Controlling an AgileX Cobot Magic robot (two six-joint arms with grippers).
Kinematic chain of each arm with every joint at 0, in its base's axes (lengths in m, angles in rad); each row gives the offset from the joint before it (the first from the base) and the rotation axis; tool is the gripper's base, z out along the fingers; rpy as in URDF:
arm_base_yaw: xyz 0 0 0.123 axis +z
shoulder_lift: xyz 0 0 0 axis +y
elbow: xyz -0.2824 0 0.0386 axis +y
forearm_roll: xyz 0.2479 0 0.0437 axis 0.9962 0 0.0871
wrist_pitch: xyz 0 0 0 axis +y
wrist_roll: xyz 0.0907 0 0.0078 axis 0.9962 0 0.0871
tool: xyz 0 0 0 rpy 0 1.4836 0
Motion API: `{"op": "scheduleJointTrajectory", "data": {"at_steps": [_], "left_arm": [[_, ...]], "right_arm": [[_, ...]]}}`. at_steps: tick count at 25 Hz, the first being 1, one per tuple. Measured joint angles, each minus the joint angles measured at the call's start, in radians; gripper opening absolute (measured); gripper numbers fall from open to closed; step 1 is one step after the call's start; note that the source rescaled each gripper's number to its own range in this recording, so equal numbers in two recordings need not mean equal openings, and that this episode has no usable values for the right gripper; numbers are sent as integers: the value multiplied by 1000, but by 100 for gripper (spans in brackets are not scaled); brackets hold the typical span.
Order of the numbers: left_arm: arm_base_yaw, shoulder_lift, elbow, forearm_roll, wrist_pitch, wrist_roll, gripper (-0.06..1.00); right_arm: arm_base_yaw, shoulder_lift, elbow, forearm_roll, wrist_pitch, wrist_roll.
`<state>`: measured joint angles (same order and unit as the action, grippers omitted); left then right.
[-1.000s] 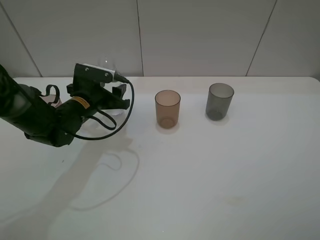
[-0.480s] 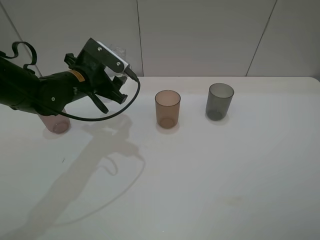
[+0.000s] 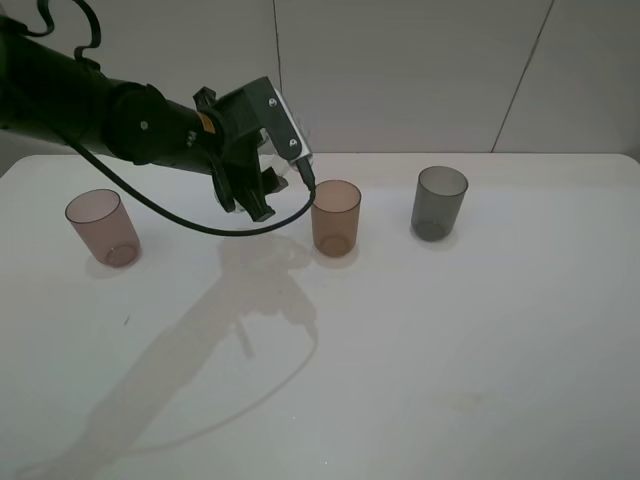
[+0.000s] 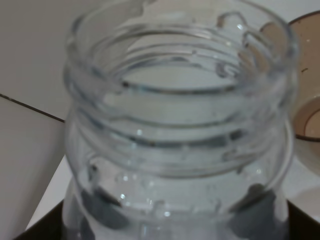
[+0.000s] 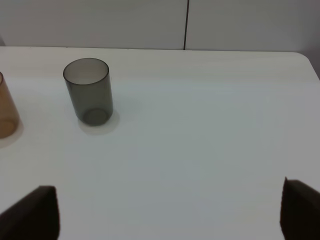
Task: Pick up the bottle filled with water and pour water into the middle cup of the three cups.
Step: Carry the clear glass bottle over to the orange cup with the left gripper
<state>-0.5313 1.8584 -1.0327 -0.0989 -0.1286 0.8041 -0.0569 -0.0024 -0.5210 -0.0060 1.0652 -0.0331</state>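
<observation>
The clear bottle [image 4: 180, 125] fills the left wrist view, its open threaded neck close up, with water droplets inside. My left gripper [image 3: 255, 190] is shut on it, lifted above the table just left of the middle cup [image 3: 335, 217], an amber tumbler also at the edge of the left wrist view [image 4: 306, 90]. In the high view the bottle is barely visible against the gripper. The pinkish cup [image 3: 100, 226] stands far left and the dark grey cup [image 3: 439, 203] to the right. My right gripper [image 5: 167, 202] is open, low over bare table.
White table [image 3: 450, 350] with a tiled wall behind it. The grey cup [image 5: 88, 91] and part of the amber cup [image 5: 6, 112] show in the right wrist view. The left arm's cable [image 3: 180, 215] loops down near the table.
The left arm has risen and swung right with the bottle, from beside the pinkish cup to just left of the amber cup. The pinkish cup is now uncovered.
</observation>
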Motion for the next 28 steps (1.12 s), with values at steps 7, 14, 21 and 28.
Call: {"op": "scheduleJointTrajectory", "data": {"at_steps": [7, 14, 21, 28], "left_arm": [[0, 0, -62, 130, 229, 21, 0], [-9, 0, -107, 334, 394, 11, 0], [-57, 14, -198, 440, 474, -9, 0], [-88, 44, -232, 512, 552, -12, 0]], "right_arm": [[0, 0, 0, 0, 0, 0], [0, 0, 0, 0, 0, 0], [0, 0, 0, 0, 0, 0], [0, 0, 0, 0, 0, 0]]}}
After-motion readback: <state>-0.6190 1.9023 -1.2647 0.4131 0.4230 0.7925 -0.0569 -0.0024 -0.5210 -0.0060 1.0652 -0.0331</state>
